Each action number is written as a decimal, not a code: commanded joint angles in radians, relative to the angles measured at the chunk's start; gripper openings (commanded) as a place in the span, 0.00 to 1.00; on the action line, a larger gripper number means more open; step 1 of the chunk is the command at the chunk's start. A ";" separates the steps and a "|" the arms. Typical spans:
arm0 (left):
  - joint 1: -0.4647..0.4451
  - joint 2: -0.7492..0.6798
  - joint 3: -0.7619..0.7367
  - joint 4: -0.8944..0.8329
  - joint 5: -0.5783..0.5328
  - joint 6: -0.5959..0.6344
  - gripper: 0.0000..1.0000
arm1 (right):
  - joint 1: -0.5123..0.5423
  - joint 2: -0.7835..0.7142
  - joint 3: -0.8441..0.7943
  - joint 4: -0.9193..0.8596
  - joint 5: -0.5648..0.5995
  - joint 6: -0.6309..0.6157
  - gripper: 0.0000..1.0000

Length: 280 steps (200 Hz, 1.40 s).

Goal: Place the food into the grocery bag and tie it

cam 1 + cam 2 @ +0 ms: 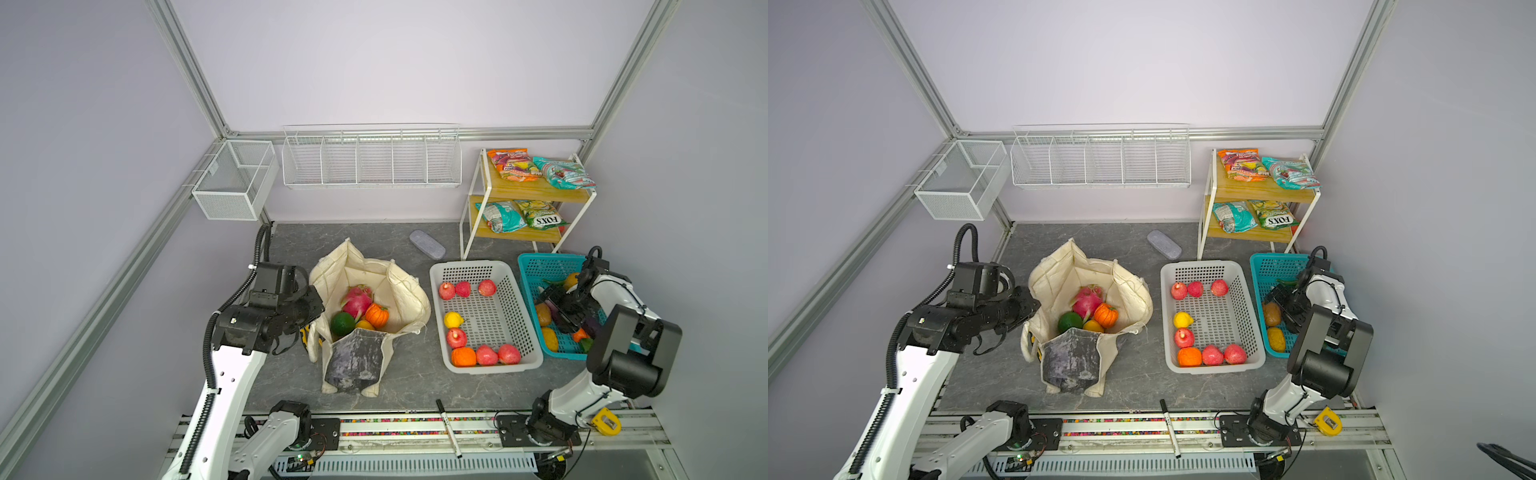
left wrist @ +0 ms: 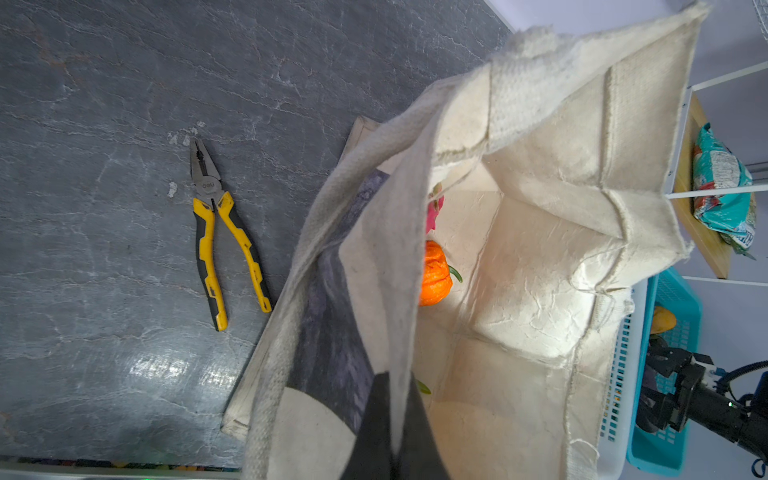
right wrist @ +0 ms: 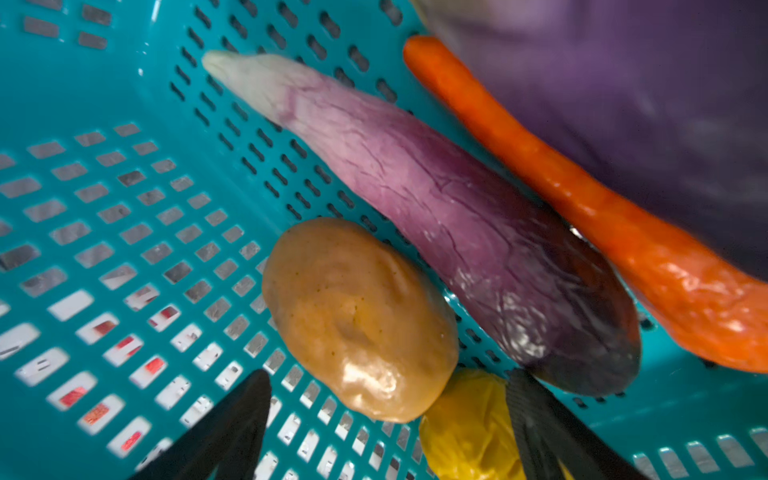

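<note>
The cream grocery bag (image 1: pixel 409 299) (image 1: pixel 1133 299) stands open mid-table, grey marbled panel facing front. Inside lie a pink dragon fruit (image 1: pixel 356 300), a small orange pumpkin (image 1: pixel 377 315) (image 2: pixel 434 274) and a green fruit (image 1: pixel 343 323). My left gripper (image 1: pixel 316 309) (image 2: pixel 395 382) is shut on the bag's left rim, with cloth pinched between the jaws. My right gripper (image 1: pixel 555 307) (image 3: pixel 388 376) is open, low inside the teal basket (image 1: pixel 536 266). A tan potato (image 3: pixel 357 320) and a yellow piece (image 3: pixel 465 432) lie between its fingers. A purple eggplant (image 3: pixel 436 199) and a carrot (image 3: pixel 582 199) lie beside them.
A white basket (image 1: pixel 519 299) between bag and teal basket holds red apples, a lemon and an orange. A wooden rack (image 1: pixel 536 191) at the back right carries snack packets. A grey case (image 1: pixel 427 244) lies behind the bag, pliers (image 2: pixel 216 232) left of it, a marker (image 1: pixel 448 428) on the front rail.
</note>
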 commanded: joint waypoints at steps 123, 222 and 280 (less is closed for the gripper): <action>-0.005 -0.015 -0.035 -0.006 -0.006 -0.004 0.00 | 0.034 0.094 0.101 0.019 0.017 0.088 0.77; -0.005 0.026 -0.037 0.026 0.001 0.007 0.00 | 0.078 0.113 0.121 -0.049 0.087 0.062 0.84; 0.000 0.035 -0.029 0.021 -0.005 0.022 0.00 | 0.079 0.125 0.148 -0.156 0.163 -0.016 0.75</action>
